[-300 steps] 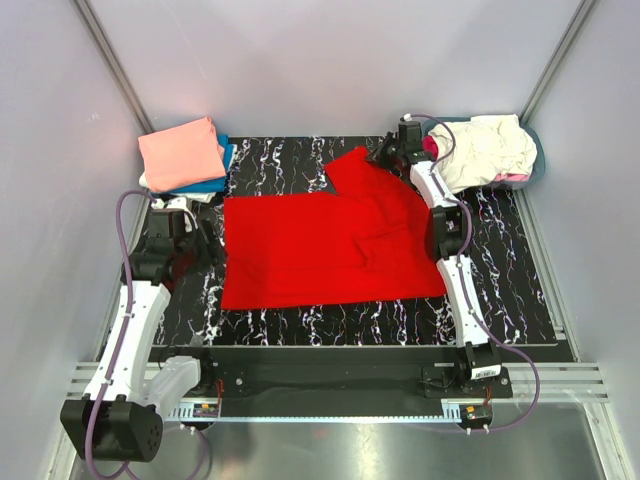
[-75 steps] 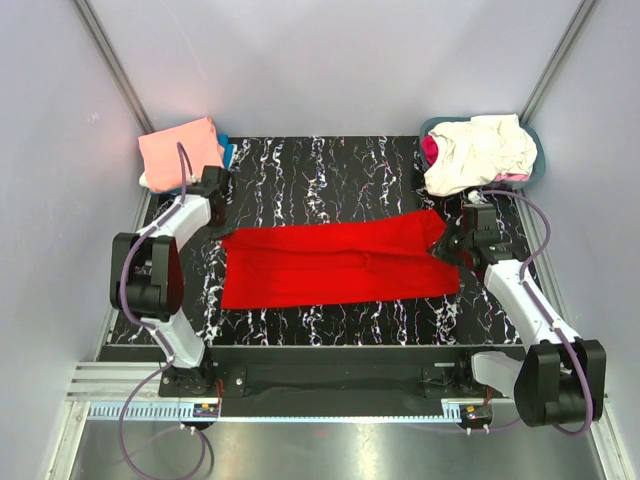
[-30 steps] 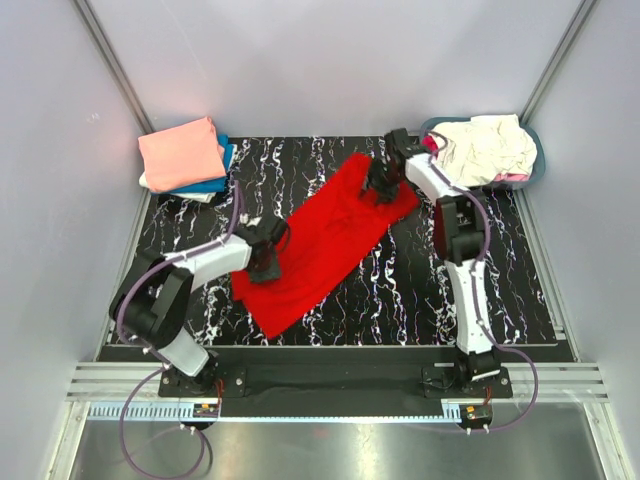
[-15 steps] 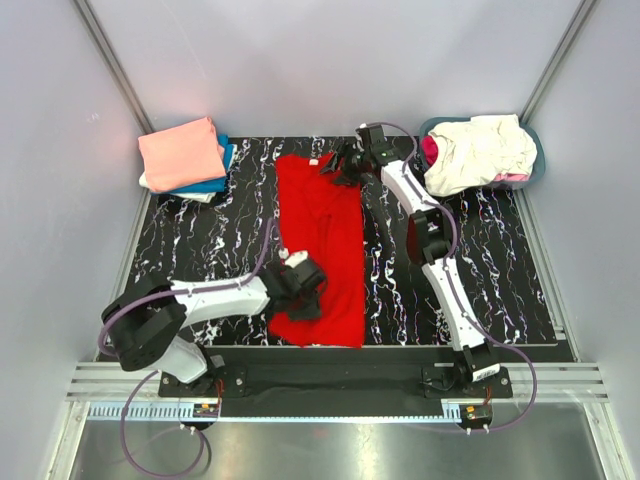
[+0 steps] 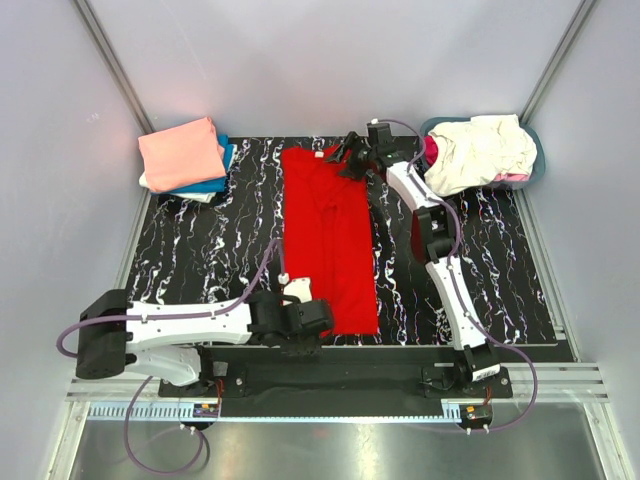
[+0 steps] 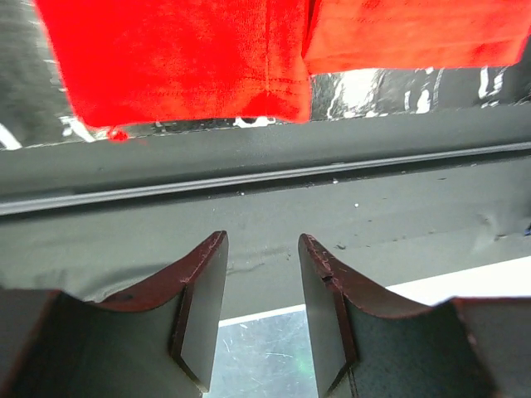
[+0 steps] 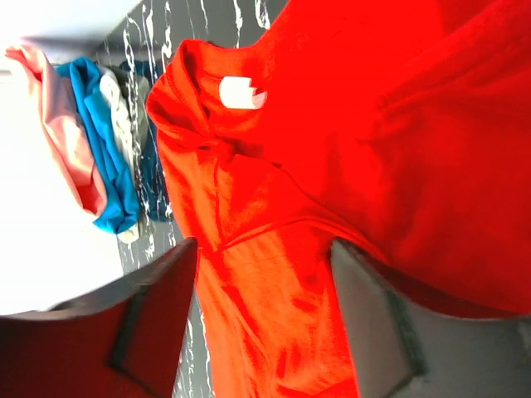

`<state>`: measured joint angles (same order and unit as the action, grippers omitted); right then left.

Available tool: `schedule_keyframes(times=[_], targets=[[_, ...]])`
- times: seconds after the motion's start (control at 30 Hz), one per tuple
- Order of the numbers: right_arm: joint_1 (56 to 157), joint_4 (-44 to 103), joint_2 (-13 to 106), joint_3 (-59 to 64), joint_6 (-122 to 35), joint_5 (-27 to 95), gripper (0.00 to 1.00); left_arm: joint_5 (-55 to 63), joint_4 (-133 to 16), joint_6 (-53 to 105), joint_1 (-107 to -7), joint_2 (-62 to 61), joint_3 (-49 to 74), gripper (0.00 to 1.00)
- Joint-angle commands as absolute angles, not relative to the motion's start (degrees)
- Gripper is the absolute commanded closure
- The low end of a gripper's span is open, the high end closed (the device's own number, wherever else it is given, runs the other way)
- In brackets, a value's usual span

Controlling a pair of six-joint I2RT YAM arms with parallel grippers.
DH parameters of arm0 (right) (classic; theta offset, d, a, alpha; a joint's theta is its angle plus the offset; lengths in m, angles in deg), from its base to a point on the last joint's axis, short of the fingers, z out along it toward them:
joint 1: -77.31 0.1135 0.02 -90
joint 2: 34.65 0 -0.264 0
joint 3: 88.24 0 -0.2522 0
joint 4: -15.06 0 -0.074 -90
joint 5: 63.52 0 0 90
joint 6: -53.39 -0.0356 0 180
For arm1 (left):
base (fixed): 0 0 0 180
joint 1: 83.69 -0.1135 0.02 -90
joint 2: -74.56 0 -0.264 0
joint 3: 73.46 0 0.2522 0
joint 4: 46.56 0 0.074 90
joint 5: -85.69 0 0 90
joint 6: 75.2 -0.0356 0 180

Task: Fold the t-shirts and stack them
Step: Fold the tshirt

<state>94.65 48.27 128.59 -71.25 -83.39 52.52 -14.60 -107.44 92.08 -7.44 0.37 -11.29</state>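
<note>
Left gripper (image 6: 263,245): arm lies low across frame bottom, jaws parted, empty. Right gripper (image 7: 264,249): arm reaches upper centre, jaws apparently spread over red t-shirt (image 5: 330,240).

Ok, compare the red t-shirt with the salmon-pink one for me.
The red t-shirt lies as one long strip down the middle of the table, straight on its marbled top; the salmon-pink t-shirt is folded into a compact rectangle, topping a stack at the far left, on a blue shirt. Both are plain-coloured and lie flat.
</note>
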Motion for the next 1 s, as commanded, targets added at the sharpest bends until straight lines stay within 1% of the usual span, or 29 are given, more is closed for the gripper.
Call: schedule_keyframes(times=[0.0, 0.1, 0.13, 0.2, 0.23, 0.3, 0.33, 0.4, 0.43, 0.47, 0.5, 0.53, 0.57, 0.6, 0.63, 0.67, 0.7, 0.73, 0.77, 0.8, 0.83, 0.9, 0.97], targets=[[93.1, 49.6, 124.3, -69.8, -81.8, 48.3, 0.24, -21.6, -115.2, 95.3, -6.4, 2.6, -7.9, 0.55], [92.9, 51.7, 121.4, -72.6, -80.7, 50.2, 0.18, -23.1, -115.8, 95.4, -6.3, 3.6, -7.0, 0.55], [92.9, 51.9, 119.0, -72.6, -80.4, 50.6, 0.13, -23.5, -116.0, 95.5, -6.3, 4.1, -6.7, 0.55], [92.8, 52.9, 115.8, -70.3, -78.2, 51.1, 0.09, -25.7, -117.4, 95.7, -6.1, 4.6, -5.0, 0.55], [92.8, 53.1, 111.9, -68.7, -77.3, 51.3, 0.06, -27.0, -118.2, 96.0, -5.9, 5.7, -4.2, 0.54], [92.7, 53.1, 105.6, -62.9, -74.4, 51.5, 0.02, -30.8, -119.2, 96.2, -5.6, 8.0, -3.1, 0.51], [92.7, 53.4, 103.5, -61.1, -73.2, 51.6, 0.00, -32.1, -119.5, 96.2, -5.7, 8.9, -2.9, 0.48], [92.7, 58.4, 99.3, -56.8, -69.2, 50.0, 0.00, -35.6, -120.0, 96.3, -5.6, 11.6, -2.7, 0.43], [92.7, 59.9, 94.4, -51.9, -68.1, 49.4, 0.00, -36.9, -120.2, 96.4, -5.7, 12.6, -2.9, 0.35], [92.7, 62.5, 91.7, -48.3, -66.4, 48.8, 0.00, -39.0, -120.2, 96.3, -5.7, 13.5, -3.4, 0.29], [92.7, 63.1, 85.2, -44.1, -66.3, 47.6, 0.00, -40.1, -120.1, 96.4, -5.8, 15.6, -4.1, 0.23], [92.7, 63.2, 81.7, -39.2, -66.2, 47.5, 0.00, -41.0, -119.9, 96.4, -6.2, 16.6, -6.1, 0.15], [92.7, 62.1, 77.9, -28.5, -66.4, 47.4, 0.00, -41.2, -119.2, 96.2, -7.7, 17.8, -7.3, 0.02], [93.1, 61.0, 70.2, -22.7, -66.9, 47.5, 0.00, -40.8, -118.8, 95.8, -9.0, 20.2, -8.4, 0.01], [93.5, 59.8, 66.3, -16.8, -67.3, 47.5, 0.00, -40.2, -118.2, 95.1, -10.3, 21.6, -9.8, 0.01], [94.0, 58.8, 62.4, -6.2, -67.7, 47.0, 0.00, -39.6, -116.9, 93.9, -11.6, 23.2, -12.5, 0.01], [94.8, 58.6, 58.8, -1.1, -68.2, 45.0, 0.00, -38.4, -116.5, 93.7, -13.8, 26.4, -14.1, 0.01], [96.3, 58.3, 51.7, 4.1, -68.8, 44.2, 0.00, -37.8, -115.6, 93.3, -14.7, 28.0, -15.5, 0.01], [97.3, 56.6, 48.3, 14.2, -70.2, 44.0, 0.00, -36.8, -112.8, 92.1, -15.3, 29.5, -18.9, 0.02], [97.9, 55.8, 42.1, 19.0, -71.1, 43.7, 0.00, -36.0, -111.0, 91.2, -16.4, 32.2, -20.6, 0.03], [98.8, 54.2, 39.0, 28.4, -73.5, 43.5, 0.00, -34.0, -107.2, 90.0, -17.1, 33.0, -22.1, 0.03], [99.4, 52.1, 31.5, 36.8, -75.9, 44.2, 0.02, -31.6, -103.9, 89.2, -19.4, 33.4, -26.4, 0.05], [99.8, 51.7, 28.1, 45.2, -78.3, 45.5, 0.08, -27.8, -100.0, 87.9, -21.9, 31.7, -28.1, 0.07]])
